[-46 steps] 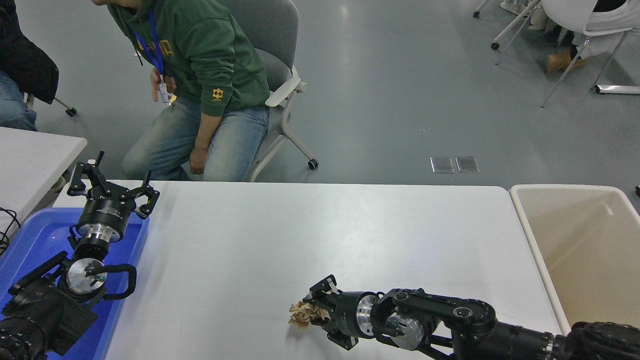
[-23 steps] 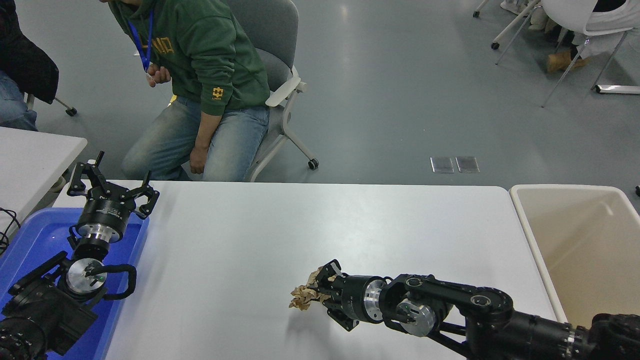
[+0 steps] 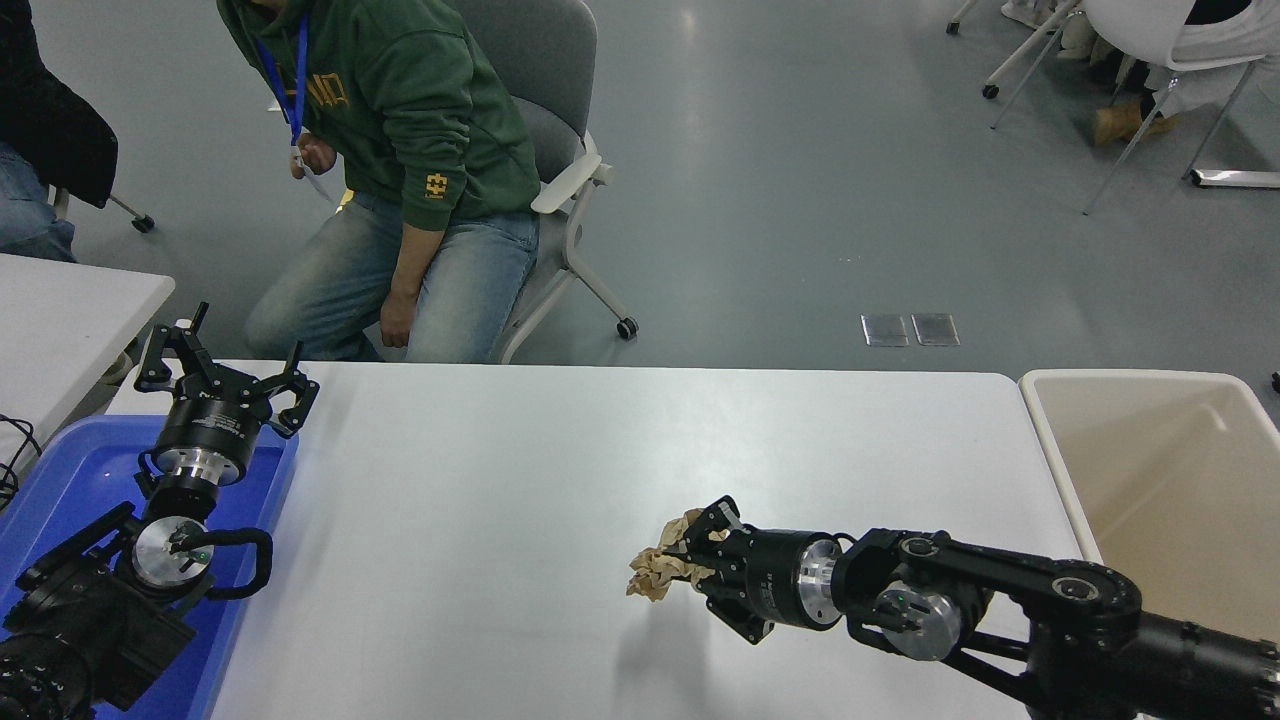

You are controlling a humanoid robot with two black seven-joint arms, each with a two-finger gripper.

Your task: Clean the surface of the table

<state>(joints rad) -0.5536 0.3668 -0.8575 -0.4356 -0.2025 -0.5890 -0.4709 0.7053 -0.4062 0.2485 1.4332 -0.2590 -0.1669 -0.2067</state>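
Surface [image 3: 520, 480] spans centre. Tray [image 3: 60, 480] at its left end, left hand [image 3: 225, 385] parked above tray's far edge. Bin [image 3: 1180, 480] just beside surface's right end. Right hand [image 3: 700, 565] over near-right part of surface, crumpled paper [image 3: 655, 572] in it, raised above surface. Seated person [image 3: 400, 170] behind far-left edge.

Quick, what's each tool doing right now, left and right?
Left tool: open, holding nothing, parked over the blue tray.
Right tool: closed on the crumpled brown paper.
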